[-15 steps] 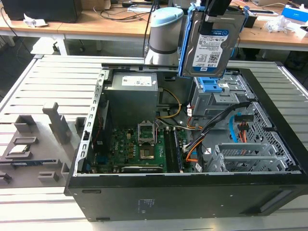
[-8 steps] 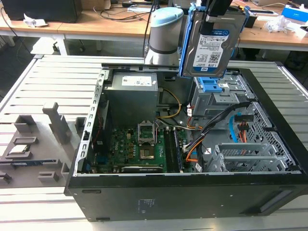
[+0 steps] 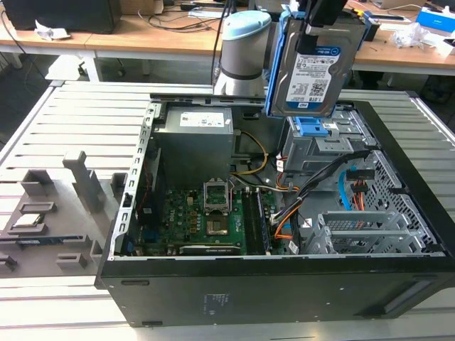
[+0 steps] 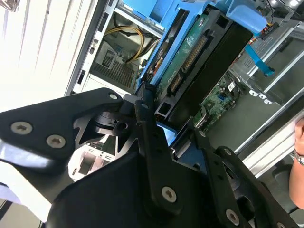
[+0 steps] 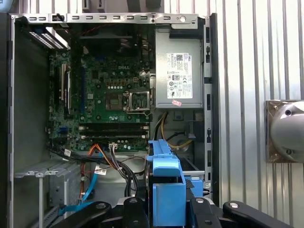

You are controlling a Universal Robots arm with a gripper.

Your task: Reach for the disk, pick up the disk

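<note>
The disk (image 3: 313, 71), a silver hard drive with a white-and-blue label in a blue plastic frame, hangs upright in the air above the back of the open computer case (image 3: 284, 291). My gripper (image 3: 313, 34) is shut on its top edge. In the second wrist view the black fingers (image 4: 147, 123) clamp the blue frame, and the disk's green circuit-board underside (image 4: 190, 57) runs away from them. The first wrist view looks straight down past the gripper (image 5: 164, 204), with the disk's blue frame (image 5: 167, 190) between the fingers.
Below the disk sit the grey drive cage (image 3: 320, 145) and a bright blue latch piece (image 3: 311, 128). Inside the case lie the power supply (image 3: 195, 138), motherboard (image 3: 206, 220) and loose cables (image 3: 313, 181). Grey fixtures (image 3: 78, 177) stand on the slatted table at the exterior view's left. A hand (image 4: 299, 142) shows beside the case.
</note>
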